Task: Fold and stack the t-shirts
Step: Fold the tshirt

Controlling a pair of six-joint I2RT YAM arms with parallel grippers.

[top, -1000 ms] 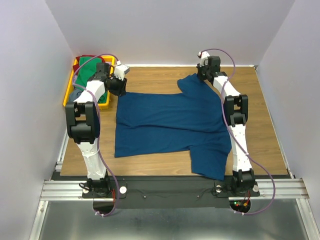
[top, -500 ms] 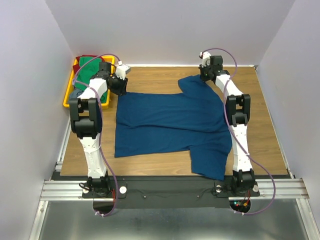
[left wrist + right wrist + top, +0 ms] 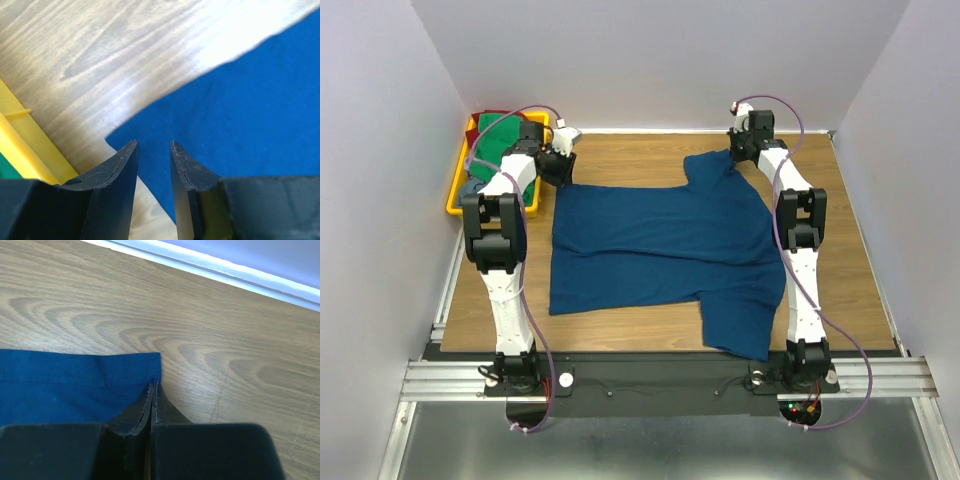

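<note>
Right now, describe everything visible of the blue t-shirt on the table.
The blue t-shirt is plain soft cloth, stitched along the hems, spread nearly flat on the wooden table, its bottom hem to the left, sleeves to the right. The right gripper is shut on the far sleeve's hem corner. The left gripper stands open at the far left corner.

Pale lavender walls [image 3: 650, 60] enclose a wood-grain table [image 3: 850, 250] on three sides.
</note>
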